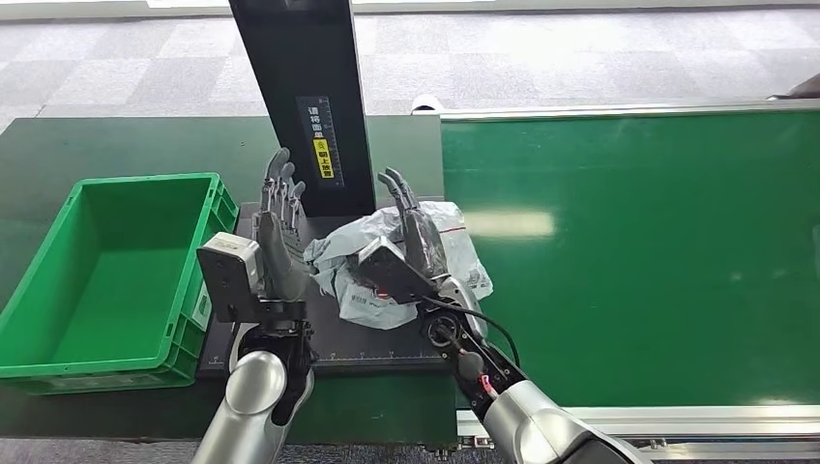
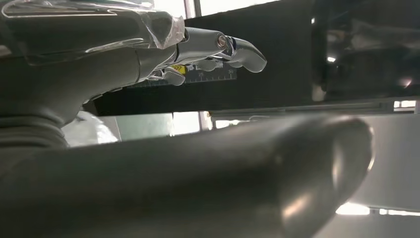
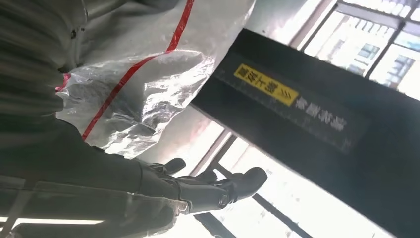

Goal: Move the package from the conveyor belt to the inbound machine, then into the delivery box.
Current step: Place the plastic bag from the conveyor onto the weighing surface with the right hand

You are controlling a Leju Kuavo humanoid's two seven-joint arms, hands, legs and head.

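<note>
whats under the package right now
The package lies on the dark platform of the inbound machine, at the foot of its black column. The platform shows around its edges; the part directly beneath is covered by the bag and the right robot hand.

- The right robot hand (image 1: 418, 237) covers the middle of the package (image 1: 387, 253); whether its fingers press the package cannot be told.
- The black column (image 1: 302, 97) is cut by the top edge in the head view.
- In the left wrist view a blurred thumb (image 2: 208, 183) hides the lower part.
</note>
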